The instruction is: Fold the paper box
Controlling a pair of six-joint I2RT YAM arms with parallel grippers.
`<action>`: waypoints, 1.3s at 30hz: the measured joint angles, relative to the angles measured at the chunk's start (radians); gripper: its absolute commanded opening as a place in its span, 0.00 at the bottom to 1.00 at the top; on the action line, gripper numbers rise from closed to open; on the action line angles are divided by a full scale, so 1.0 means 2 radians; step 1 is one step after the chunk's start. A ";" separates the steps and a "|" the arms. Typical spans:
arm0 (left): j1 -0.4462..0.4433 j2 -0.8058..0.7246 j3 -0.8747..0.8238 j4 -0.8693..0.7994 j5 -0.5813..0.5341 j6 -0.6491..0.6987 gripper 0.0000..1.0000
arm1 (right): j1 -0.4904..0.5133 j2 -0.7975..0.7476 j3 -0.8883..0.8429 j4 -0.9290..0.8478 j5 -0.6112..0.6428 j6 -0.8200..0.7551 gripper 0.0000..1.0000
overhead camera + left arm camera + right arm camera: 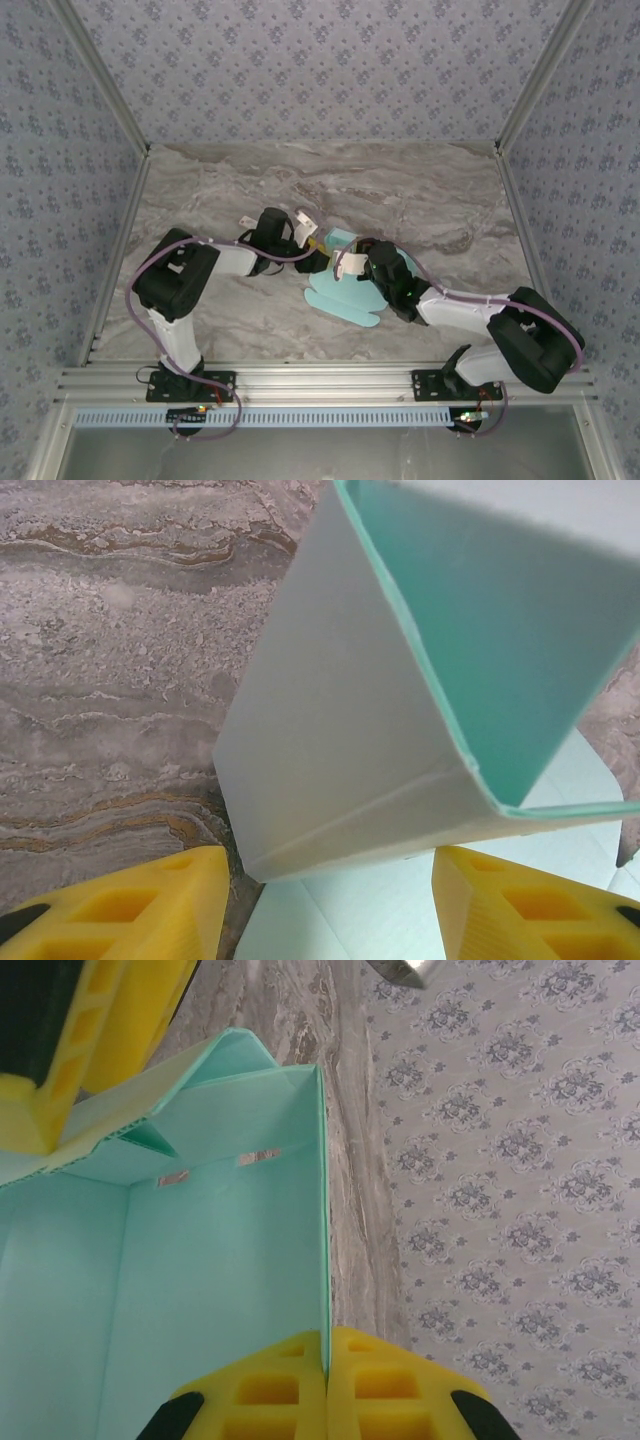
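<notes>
The paper box (340,298) is light blue card lying at the middle of the table, partly raised between both grippers, with a flat rounded flap toward the near side. My right gripper (327,1335) is shut on the top edge of an upright wall of the box (200,1260); the thin card is pinched between its yellow pads. My left gripper (330,855) stands open, its yellow fingers (130,910) wide apart on either side of a folded corner of the box (330,730). In the top view the left gripper (322,255) and the right gripper (350,265) meet over the box.
The marble table (250,190) is closed in by patterned walls (330,70) at the back and on both sides. An aluminium rail (320,378) runs along the near edge by the arm bases. Bare marble lies behind and to the left of the box.
</notes>
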 measured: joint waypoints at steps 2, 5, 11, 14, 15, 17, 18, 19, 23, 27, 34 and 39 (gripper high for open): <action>-0.003 -0.002 -0.005 0.008 -0.005 0.001 0.56 | 0.000 0.001 0.000 0.002 0.000 0.000 0.00; -0.006 -0.002 -0.011 0.019 -0.013 0.003 0.57 | 0.000 0.001 -0.002 0.004 0.000 0.000 0.00; -0.009 -0.006 -0.029 0.039 -0.016 0.006 0.57 | 0.001 0.002 -0.006 0.012 0.000 0.000 0.00; -0.009 -0.006 -0.030 0.039 -0.016 0.010 0.57 | 0.002 0.005 -0.007 0.015 0.004 -0.002 0.00; -0.009 -0.006 -0.030 0.040 -0.016 0.011 0.57 | 0.002 0.008 -0.007 0.017 0.005 -0.005 0.00; -0.009 -0.006 -0.030 0.040 -0.016 0.014 0.57 | 0.003 0.013 -0.007 0.021 0.008 -0.008 0.00; -0.009 -0.006 -0.030 0.040 -0.016 0.015 0.57 | 0.003 0.017 -0.007 0.023 0.011 -0.010 0.00; -0.009 -0.006 -0.030 0.041 -0.016 0.016 0.57 | 0.005 0.020 -0.007 0.024 0.014 -0.011 0.00; -0.009 -0.006 -0.030 0.043 -0.013 0.018 0.60 | 0.007 0.028 -0.008 0.026 0.019 -0.014 0.00; -0.007 -0.007 -0.033 0.043 -0.009 0.021 0.64 | 0.007 0.028 -0.008 0.025 0.021 -0.014 0.00; 0.009 -0.050 -0.054 0.036 -0.001 0.026 0.71 | 0.007 0.028 -0.008 0.025 0.021 -0.013 0.00; 0.035 -0.091 -0.089 0.052 0.000 0.019 0.71 | 0.007 0.028 -0.008 0.025 0.021 -0.013 0.00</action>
